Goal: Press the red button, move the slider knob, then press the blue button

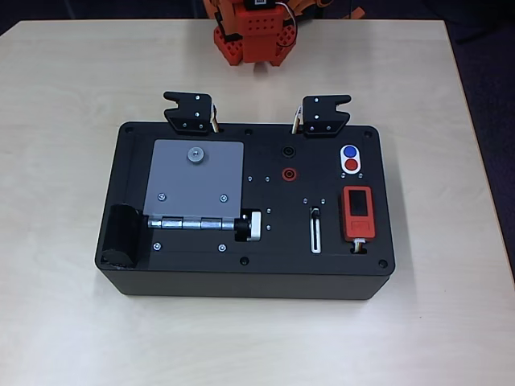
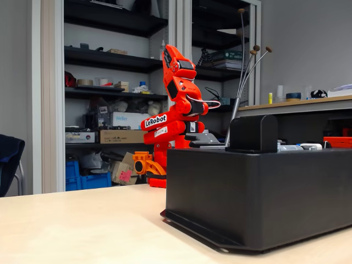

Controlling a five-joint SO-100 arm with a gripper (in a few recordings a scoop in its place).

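A lab or workshop: cluttered storage shelves (image 2: 110, 82) behind the table (image 2: 82, 225).

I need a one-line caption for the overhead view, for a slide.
Black task box on a pale table, with red button, blue button and slider knob untouched.

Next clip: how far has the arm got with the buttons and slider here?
Nothing looks done. The arm sits folded up behind the black box, well away from it. The red button, the blue button and the slider knob at the far end of its slot are all untouched. Nothing is in hand; all three steps remain.
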